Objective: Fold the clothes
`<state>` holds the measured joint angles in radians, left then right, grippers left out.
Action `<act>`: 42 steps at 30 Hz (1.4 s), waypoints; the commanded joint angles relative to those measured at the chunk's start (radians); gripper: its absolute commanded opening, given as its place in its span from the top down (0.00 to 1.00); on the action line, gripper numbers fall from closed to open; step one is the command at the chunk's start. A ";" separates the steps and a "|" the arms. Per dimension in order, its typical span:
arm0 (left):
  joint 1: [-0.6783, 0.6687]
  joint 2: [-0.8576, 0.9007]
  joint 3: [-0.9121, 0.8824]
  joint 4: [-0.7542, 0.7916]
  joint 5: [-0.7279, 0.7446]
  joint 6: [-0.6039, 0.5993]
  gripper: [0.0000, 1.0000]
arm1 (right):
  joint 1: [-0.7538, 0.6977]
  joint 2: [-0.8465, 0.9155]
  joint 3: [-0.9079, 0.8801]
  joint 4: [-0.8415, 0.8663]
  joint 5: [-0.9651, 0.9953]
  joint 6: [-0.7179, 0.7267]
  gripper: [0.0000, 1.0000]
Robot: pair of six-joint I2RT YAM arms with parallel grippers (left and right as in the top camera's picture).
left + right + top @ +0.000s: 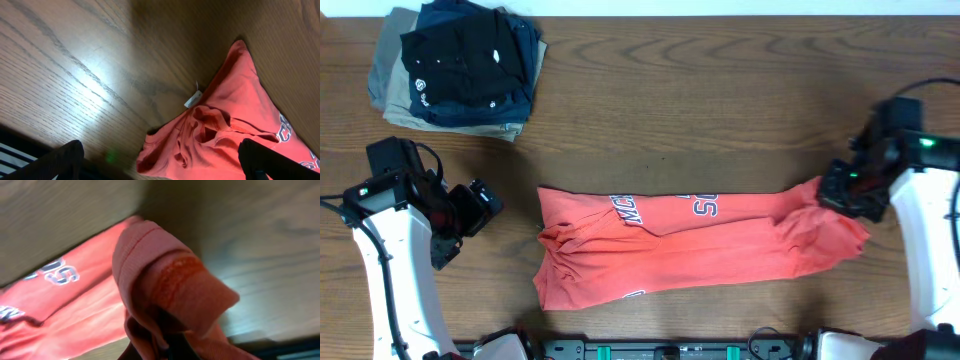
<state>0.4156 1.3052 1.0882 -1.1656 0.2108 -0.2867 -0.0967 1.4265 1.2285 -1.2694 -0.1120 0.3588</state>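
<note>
Far up and left of the shirt (670, 255) we see a pile (460, 65) of dark and khaki folded garments, kept out of the way on the counter (720, 90). Just left of the shirt's left edge our left pincer (478, 207) hovers spread wide, holding nothing and clear of the cloth. We judge it is placed there for a grab at that rumpled edge, where a white label (193, 99) shows. The shirt lies as a long band across the counter, lettering up, seemingly doubled lengthwise. At its right end our right pincer (842, 188) is pressed together on a bunch of the cloth. We take this as a hold for drawing that end leftward over the rest.
</note>
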 commanded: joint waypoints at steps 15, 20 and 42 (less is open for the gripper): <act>-0.003 -0.003 -0.005 -0.005 0.006 0.014 0.01 | 0.436 0.055 -0.015 0.105 -0.005 0.217 0.99; -0.003 -0.003 -0.005 -0.008 0.006 0.014 0.01 | 0.531 0.102 -0.015 0.139 -0.003 0.282 0.99; -0.003 -0.003 -0.005 -0.009 0.006 0.014 0.01 | 0.692 0.235 -0.015 0.264 -0.050 0.322 0.09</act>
<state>0.4160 1.3052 1.0882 -1.1706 0.2111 -0.2867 0.5808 1.6550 1.2152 -1.0016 -0.1539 0.6769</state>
